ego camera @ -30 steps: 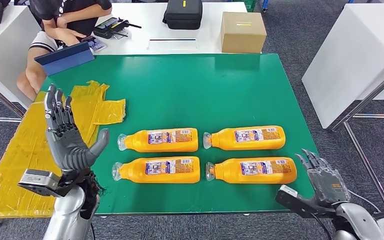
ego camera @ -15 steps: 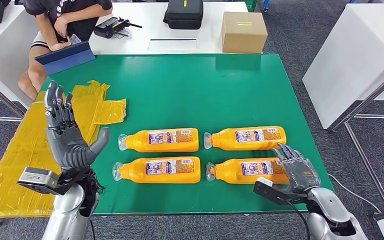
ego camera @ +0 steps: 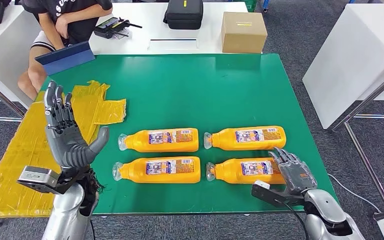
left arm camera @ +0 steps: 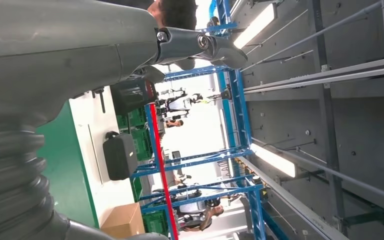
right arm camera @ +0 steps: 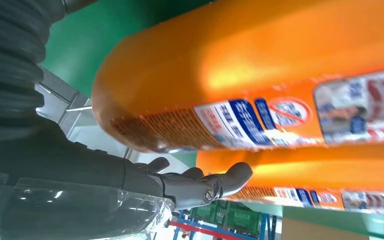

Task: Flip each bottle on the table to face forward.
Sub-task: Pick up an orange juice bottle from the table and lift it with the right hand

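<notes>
Left hand: the grey left hand [left arm camera: 80, 50] enters with its ribbed cover close to the lens, fingers extended and apart, holding nothing.
Table: a strip of the green table surface [left arm camera: 65, 175] lies beside the hand.
Case: a black zipped carrying case [left arm camera: 120, 156] sits on a white tabletop [left arm camera: 92, 150] just past the green strip.
Box: a brown cardboard box [left arm camera: 122, 220] rests near the case.
Background: blue metal shelving [left arm camera: 230, 150], green crates [left arm camera: 140, 142] and a grey ceiling with strip lights [left arm camera: 275, 160].
</notes>
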